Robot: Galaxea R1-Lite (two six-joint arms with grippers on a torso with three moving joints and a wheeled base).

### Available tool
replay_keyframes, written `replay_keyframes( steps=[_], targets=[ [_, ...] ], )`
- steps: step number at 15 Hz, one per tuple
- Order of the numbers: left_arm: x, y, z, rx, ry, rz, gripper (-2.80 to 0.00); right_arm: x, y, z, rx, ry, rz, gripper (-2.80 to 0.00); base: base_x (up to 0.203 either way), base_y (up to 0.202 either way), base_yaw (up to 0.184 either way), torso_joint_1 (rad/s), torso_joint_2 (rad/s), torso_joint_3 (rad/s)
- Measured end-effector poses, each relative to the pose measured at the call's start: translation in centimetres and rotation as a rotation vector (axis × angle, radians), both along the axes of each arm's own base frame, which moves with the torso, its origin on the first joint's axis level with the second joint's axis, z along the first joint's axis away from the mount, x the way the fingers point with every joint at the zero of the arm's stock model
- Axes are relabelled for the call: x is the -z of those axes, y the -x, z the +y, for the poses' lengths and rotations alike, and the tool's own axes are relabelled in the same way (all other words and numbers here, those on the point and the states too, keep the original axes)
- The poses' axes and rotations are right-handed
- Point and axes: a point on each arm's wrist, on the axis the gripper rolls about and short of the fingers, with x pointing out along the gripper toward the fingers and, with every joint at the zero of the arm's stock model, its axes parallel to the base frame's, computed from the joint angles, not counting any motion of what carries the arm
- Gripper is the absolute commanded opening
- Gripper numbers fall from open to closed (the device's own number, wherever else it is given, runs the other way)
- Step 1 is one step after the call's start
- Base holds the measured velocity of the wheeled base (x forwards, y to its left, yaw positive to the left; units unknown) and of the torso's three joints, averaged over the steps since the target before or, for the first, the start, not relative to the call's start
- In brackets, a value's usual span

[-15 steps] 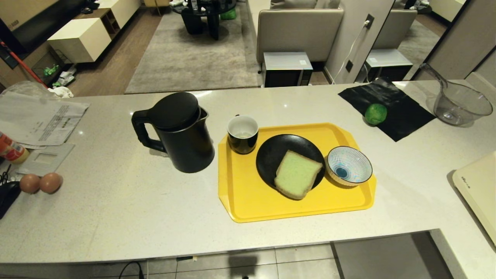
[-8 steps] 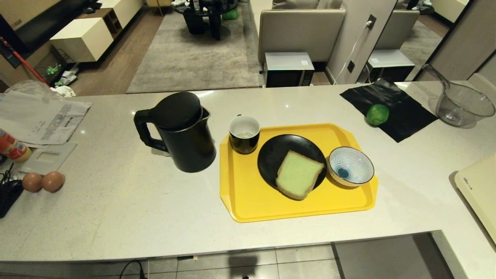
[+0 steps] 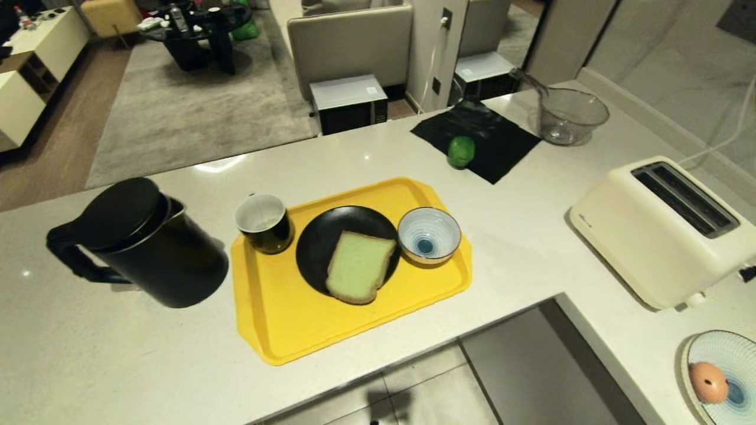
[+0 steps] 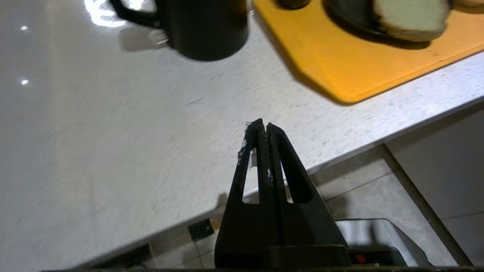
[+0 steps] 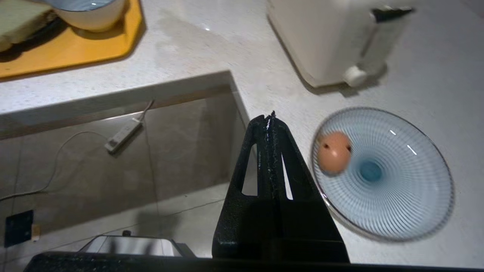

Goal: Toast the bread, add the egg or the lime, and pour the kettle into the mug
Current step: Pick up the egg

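Camera swung right since a second ago: toaster [image 3: 661, 227] and egg [image 5: 334, 152], on a striped plate [image 5: 401, 196], newly visible. Bread [image 3: 359, 265] remains untoasted on the black plate [image 3: 319, 242]. Left gripper [image 4: 262, 126] and right gripper [image 5: 269, 118] parked at the counter edge, jaws shut, empty.

Neither arm shows in the head view; there the striped plate [image 3: 729, 354] holding the egg [image 3: 708, 382] is cut by the lower right corner, and the toaster [image 3: 661, 230] runs off the right edge. In the left wrist view the kettle [image 4: 206, 26] loses its lid and upper body to the picture's edge, the bread [image 4: 410, 17] and the black plate [image 4: 349, 17] under it show only in part and smeared, and the mug [image 4: 293, 3] is a mere sliver; the yellow tray [image 4: 363, 64] is cut too. In the right wrist view the toaster [image 5: 329, 41] is blurred and cropped; the striped bowl [image 5: 92, 13] is cut by the top edge; the egg [image 5: 333, 152] is soft-edged.
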Motion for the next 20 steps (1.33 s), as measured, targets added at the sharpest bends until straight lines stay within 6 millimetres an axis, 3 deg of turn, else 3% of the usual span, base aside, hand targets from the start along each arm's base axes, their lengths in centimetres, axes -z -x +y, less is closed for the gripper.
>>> replay_keyframes(
  steps=[11,20],
  targets=[
    [0.02,0.00,0.00,0.000,0.001,0.002,-2.80,0.00,0.00,0.00,0.000,0.003,0.000,-2.80,0.001,0.008,-0.163,0.002,0.00,0.002],
    [0.02,0.00,0.00,-0.001,0.016,0.002,-2.80,0.09,-0.01,0.01,-0.004,0.014,0.009,-2.80,0.000,0.000,0.000,0.000,0.00,0.000]
  ],
)
